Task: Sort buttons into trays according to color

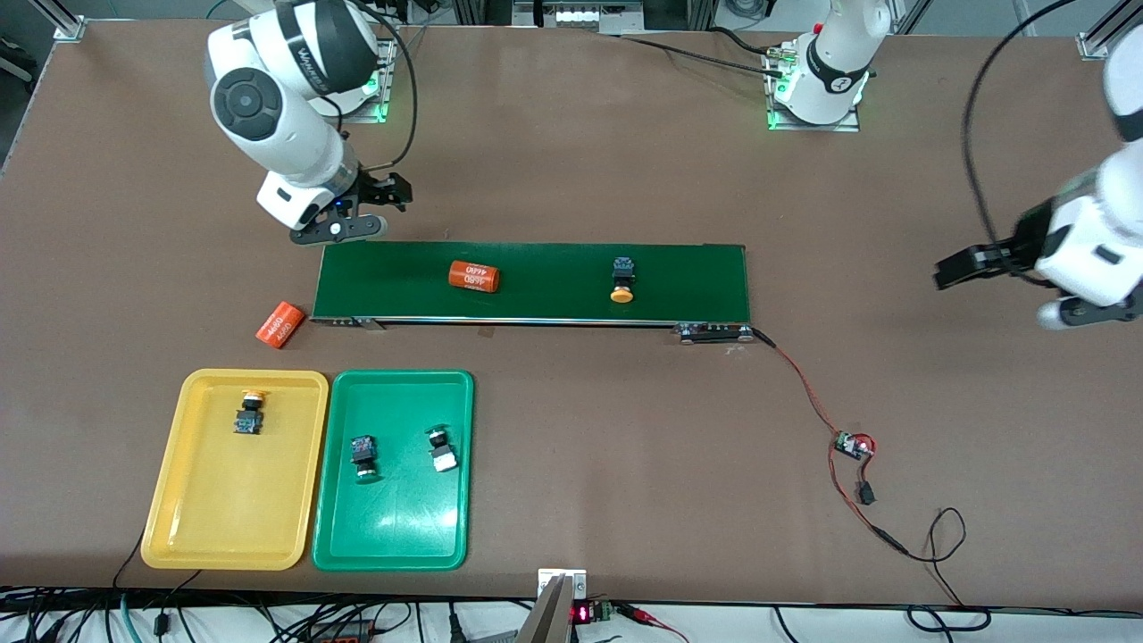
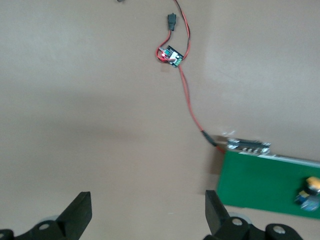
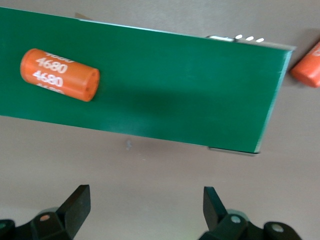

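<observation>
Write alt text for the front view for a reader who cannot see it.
A yellow-capped button and an orange cylinder lie on a dark-green conveyor belt. Nearer the camera, the yellow tray holds one button and the green tray two. Both grippers are open: the right gripper beside the belt's end, the left gripper over bare table.

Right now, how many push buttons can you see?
4: yellow button on the conveyor belt; another in the yellow tray; two in the green tray.
</observation>
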### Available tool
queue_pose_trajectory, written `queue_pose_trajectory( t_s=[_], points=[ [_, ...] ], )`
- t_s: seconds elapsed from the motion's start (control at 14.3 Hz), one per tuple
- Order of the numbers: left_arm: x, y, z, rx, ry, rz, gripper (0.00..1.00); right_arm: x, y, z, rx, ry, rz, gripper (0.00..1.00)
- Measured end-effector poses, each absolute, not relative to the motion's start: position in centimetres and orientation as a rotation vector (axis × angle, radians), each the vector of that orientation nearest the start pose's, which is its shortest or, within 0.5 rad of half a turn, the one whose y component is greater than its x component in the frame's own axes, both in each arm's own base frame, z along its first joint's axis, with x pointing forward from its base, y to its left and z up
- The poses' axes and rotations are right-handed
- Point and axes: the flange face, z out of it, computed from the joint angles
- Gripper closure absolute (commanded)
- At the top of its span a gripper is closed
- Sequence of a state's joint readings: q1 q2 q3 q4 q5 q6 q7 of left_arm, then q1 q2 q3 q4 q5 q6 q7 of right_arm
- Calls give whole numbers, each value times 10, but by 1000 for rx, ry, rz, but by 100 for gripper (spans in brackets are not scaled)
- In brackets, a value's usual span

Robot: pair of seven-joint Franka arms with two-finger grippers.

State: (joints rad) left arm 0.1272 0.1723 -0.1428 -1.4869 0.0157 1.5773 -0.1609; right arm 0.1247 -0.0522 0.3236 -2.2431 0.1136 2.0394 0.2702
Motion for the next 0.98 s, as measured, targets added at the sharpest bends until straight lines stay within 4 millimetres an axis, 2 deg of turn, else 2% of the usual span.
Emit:
queue_pose_trajectory(
  t_s=[0.14,0.21,0.35,0.49,0.77,0.98],
  points=[
    [597,22,577,-3134,-157,115,0,430,255,361,-3101,-121,195,0],
    [594,25,580,-3135,-134,126,0,424,272,353,-3093,-99,153,0],
    [592,16,580,-3135,-100,140,0,419,296,339,-3066,-88,89,0],
    [592,9,578,-3134,-81,148,0,421,304,328,-3050,-89,65,0],
    [593,-6,578,-3138,-36,129,0,424,305,315,-3100,-57,27,0],
    [596,-7,578,-3141,-33,96,0,423,309,309,-3116,-40,10,0]
  ],
)
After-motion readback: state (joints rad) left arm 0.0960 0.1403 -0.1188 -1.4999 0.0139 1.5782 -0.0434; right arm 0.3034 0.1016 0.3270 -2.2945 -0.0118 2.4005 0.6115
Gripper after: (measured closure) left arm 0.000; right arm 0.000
